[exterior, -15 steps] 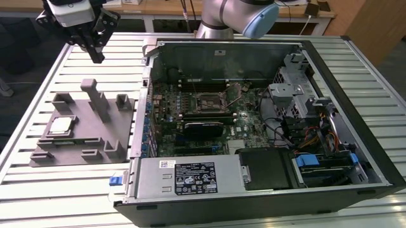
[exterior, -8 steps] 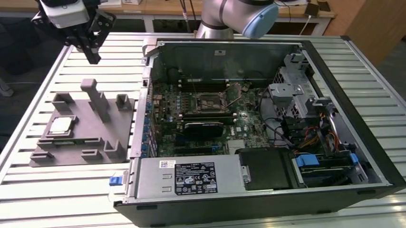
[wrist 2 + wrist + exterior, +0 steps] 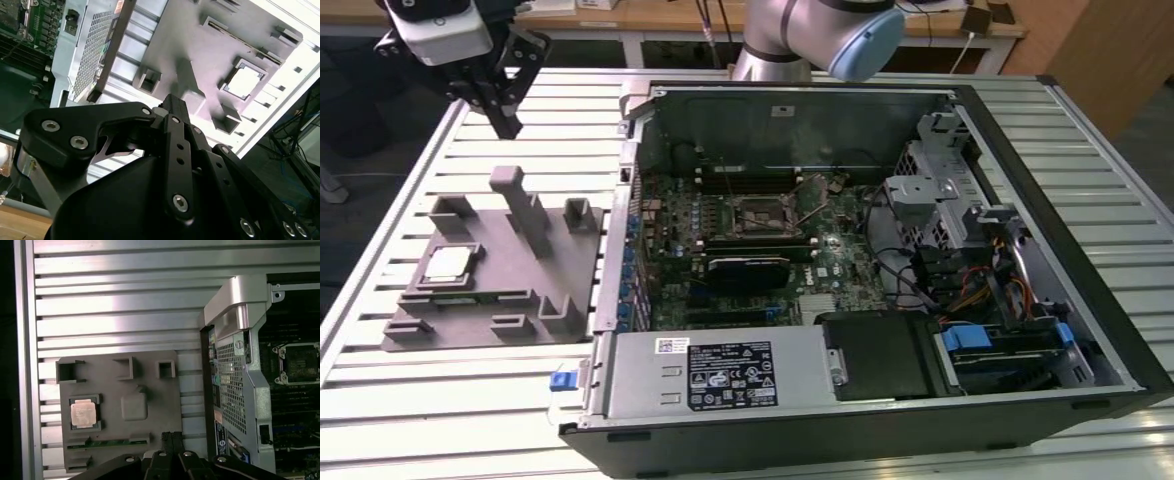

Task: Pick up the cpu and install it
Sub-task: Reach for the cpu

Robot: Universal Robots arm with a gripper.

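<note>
The cpu (image 3: 450,263), a small silvery square chip, lies flat in a recess of the grey fixture block (image 3: 520,300) on the slatted table, at the exterior view's left. It also shows in the first wrist view, cpu (image 3: 83,414), and in the second wrist view, cpu (image 3: 245,81). My gripper (image 3: 507,118) hangs high above the table's far left corner, well above and behind the fixture, shut with nothing between its fingers. The motherboard socket (image 3: 761,215) sits inside the open computer case; in the first wrist view the socket (image 3: 300,362) is uncovered.
The open computer case (image 3: 1041,95) takes up the table's middle and right, with its power supply (image 3: 720,375) at the front and drive cage (image 3: 941,190) on the right. The fixture carries several upright posts (image 3: 507,185). Bare slatted table (image 3: 374,300) borders the fixture.
</note>
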